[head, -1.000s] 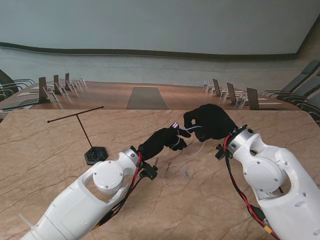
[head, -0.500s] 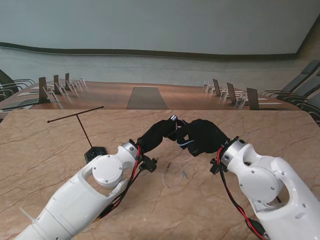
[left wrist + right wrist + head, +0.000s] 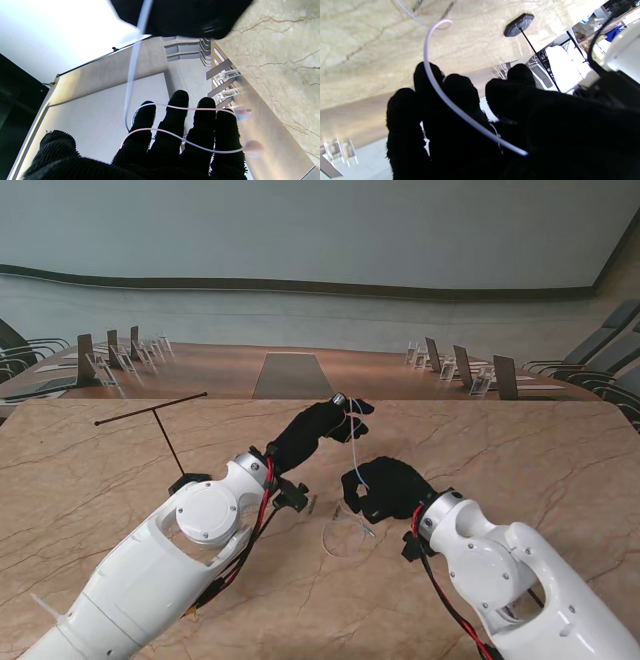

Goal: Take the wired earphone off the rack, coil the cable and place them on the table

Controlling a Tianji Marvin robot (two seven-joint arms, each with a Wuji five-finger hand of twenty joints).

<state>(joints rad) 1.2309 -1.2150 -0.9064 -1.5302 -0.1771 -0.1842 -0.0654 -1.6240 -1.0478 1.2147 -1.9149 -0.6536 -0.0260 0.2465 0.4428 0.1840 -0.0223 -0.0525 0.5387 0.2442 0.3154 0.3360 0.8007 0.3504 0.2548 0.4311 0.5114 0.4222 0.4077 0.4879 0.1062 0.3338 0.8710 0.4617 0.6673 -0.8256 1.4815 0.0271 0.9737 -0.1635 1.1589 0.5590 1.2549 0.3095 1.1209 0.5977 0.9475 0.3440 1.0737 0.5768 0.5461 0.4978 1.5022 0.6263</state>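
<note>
- While the left hand point(image 3: 318, 432) is raised over the middle of the bench point(image 3: 90, 480), its four fingers point(image 3: 175, 117) stand straight and close together with the thumb set apart, and the white earphone cable point(image 3: 180, 140) is looped around them in two turns.
- From those loops one strand of the cable runs down toward 6 o'clock to the right hand point(image 3: 385, 488), which sits nearer to me and low over the bench.
- Right-hand fingers point(image 3: 460, 100) are curled in, and the cable arcs across them; the strand appears pinched there, though the exact contact is dark in the wrist view.
- Past the right hand, a slack loop of cable lies on the marble at about 7 o'clock from it, with small earphone parts too small to make out.
- Well apart at 9 o'clock stands the rack point(image 3: 165, 435), a thin T-shaped rod on a dark base, with nothing hanging on it.
</note>
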